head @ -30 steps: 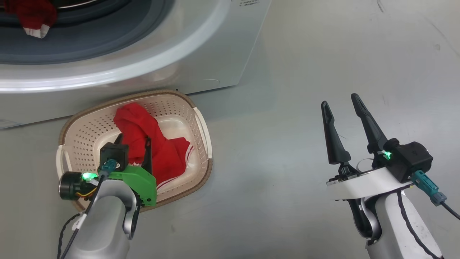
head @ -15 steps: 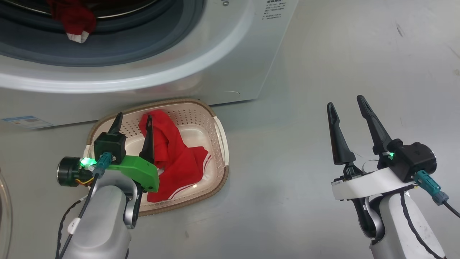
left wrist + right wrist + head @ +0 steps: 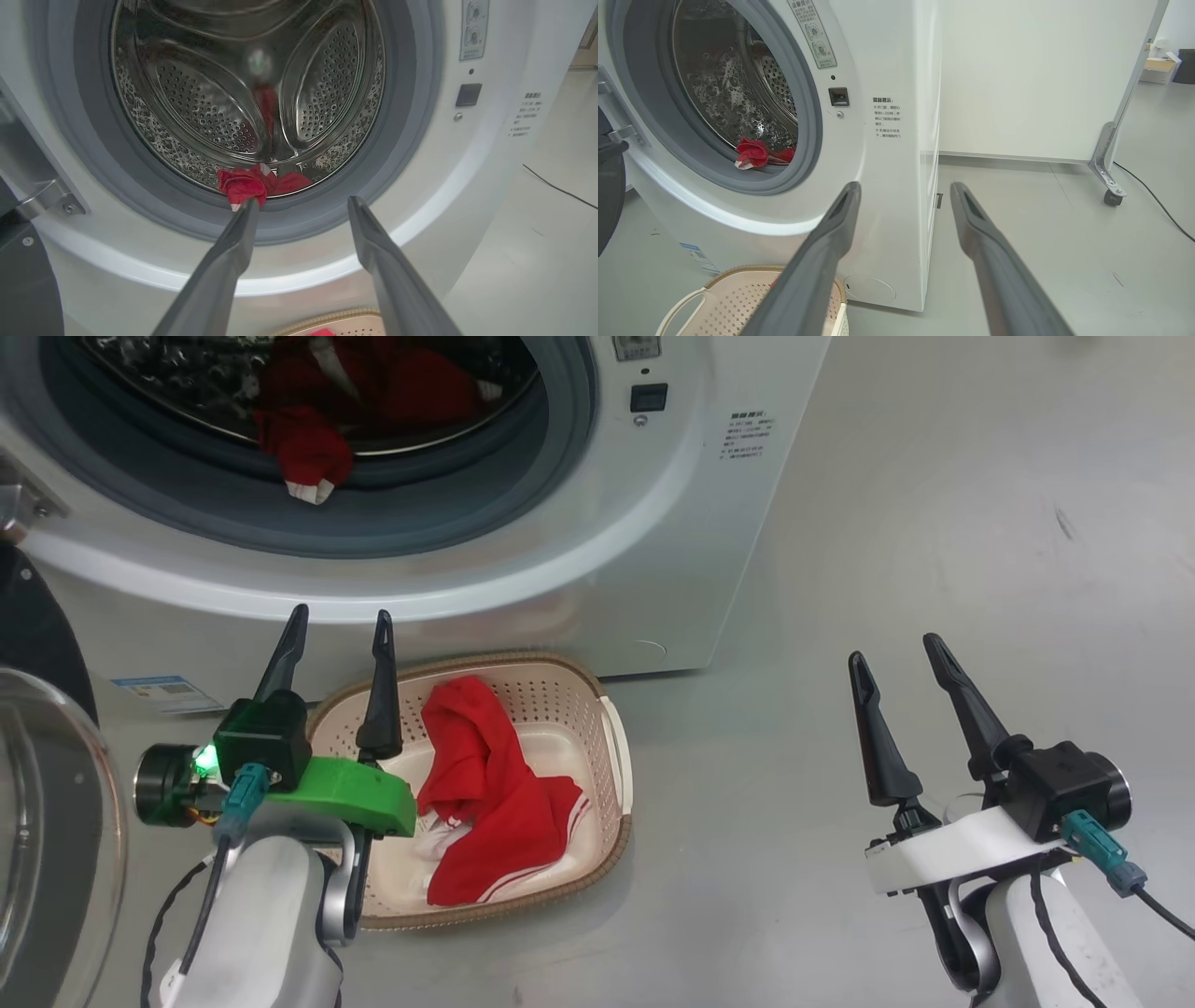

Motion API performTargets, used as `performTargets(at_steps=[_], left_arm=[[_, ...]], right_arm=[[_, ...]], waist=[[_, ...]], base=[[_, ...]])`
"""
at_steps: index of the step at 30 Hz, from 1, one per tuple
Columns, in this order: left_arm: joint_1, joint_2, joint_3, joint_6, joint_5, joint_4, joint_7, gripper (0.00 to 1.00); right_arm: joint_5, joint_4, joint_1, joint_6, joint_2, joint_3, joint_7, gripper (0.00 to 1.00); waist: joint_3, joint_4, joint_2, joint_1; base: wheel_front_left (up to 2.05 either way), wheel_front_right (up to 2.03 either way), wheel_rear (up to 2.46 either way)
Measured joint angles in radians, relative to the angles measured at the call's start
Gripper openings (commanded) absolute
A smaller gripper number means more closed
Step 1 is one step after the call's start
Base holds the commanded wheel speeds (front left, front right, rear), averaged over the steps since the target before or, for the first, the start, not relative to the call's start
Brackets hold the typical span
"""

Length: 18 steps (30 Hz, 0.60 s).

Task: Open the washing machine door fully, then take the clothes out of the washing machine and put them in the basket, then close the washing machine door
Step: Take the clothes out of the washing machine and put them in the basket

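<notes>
The white washing machine (image 3: pixel 653 523) stands with its black door (image 3: pixel 37 635) swung wide to the left, glass bowl (image 3: pixel 47 840) facing me. Red clothes (image 3: pixel 303 453) lie at the drum's front lip (image 3: pixel 247 184), one white-trimmed end hanging over the grey gasket. Another red garment (image 3: pixel 485 793) with white stripes lies in the cream basket (image 3: pixel 579 677) on the floor before the machine. My left gripper (image 3: pixel 339 616) is open and empty above the basket's left end, pointing at the drum opening (image 3: pixel 303 201). My right gripper (image 3: pixel 892 650) hangs open and empty over the floor to the right.
Grey floor spreads to the right of the machine. In the right wrist view a white partition stands behind on a metal caster foot (image 3: pixel 1108 186), with a black cable (image 3: pixel 1157 205) running across the floor beside it.
The head camera has tilted up, bringing the drum and the door into view. My left gripper has lifted out of the basket, leaving the red garment there. The right gripper stays open.
</notes>
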Motion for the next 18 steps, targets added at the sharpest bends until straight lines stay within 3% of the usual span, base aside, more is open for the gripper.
performTargets(at_steps=[18], left_arm=[[0.233, 0.002, 0.051, 0.010, 0.013, -0.147, 0.000, 1.00]], right_arm=[[0.000, 0.008, 0.105, -0.017, 0.005, 0.013, 0.000, 1.00]], waist=[[-0.170, 0.010, 0.0000, 0.0000]], base=[[0.00, 0.00, 0.00]])
